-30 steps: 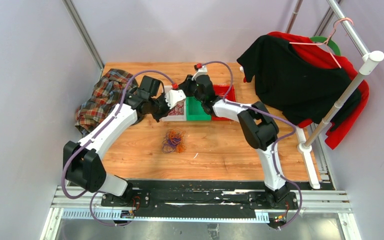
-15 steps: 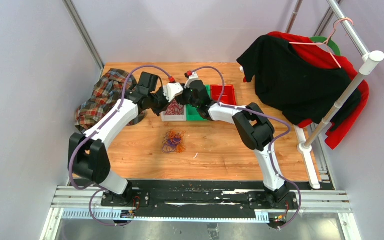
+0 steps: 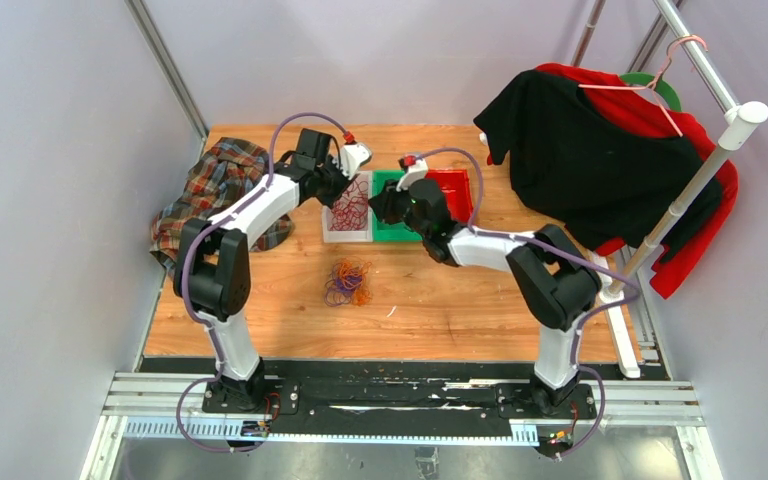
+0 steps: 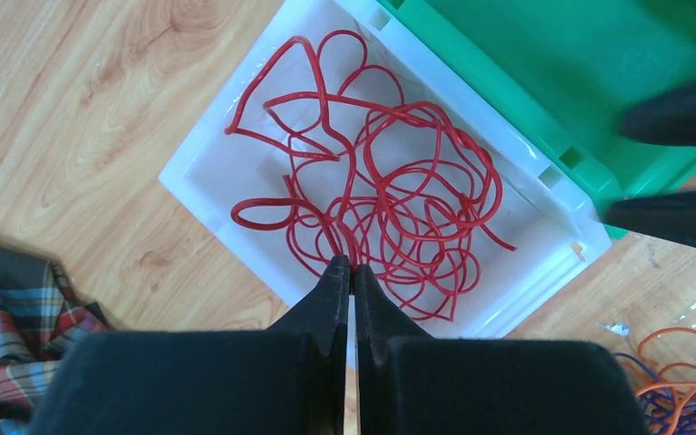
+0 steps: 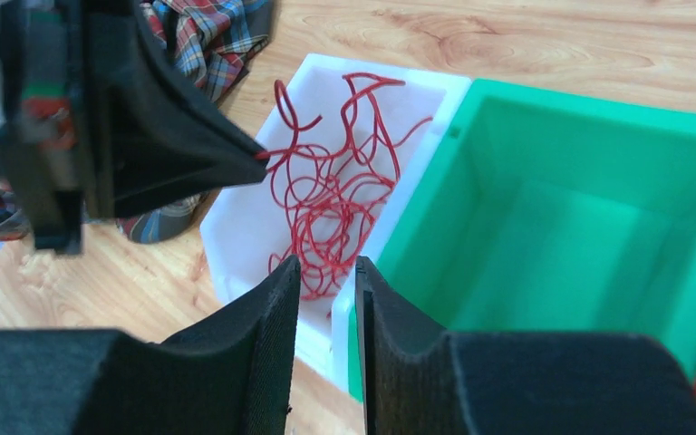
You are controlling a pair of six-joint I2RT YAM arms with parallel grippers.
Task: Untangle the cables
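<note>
Left gripper pinched tight on a cable, arm reaching far; right gripper hovers opposite, jaws slightly parted, empty.

So, the whole table is taken in from high up behind the arm bases, tilted down and forward, pretty far off. The left wrist view is aimed almost straight down past its fingers, close over the white tray just beyond the tips. The right wrist view is angled lower, with the same tray seen ahead-left of its fingers. The tray, red cable and green bin are shared by all three.
</note>
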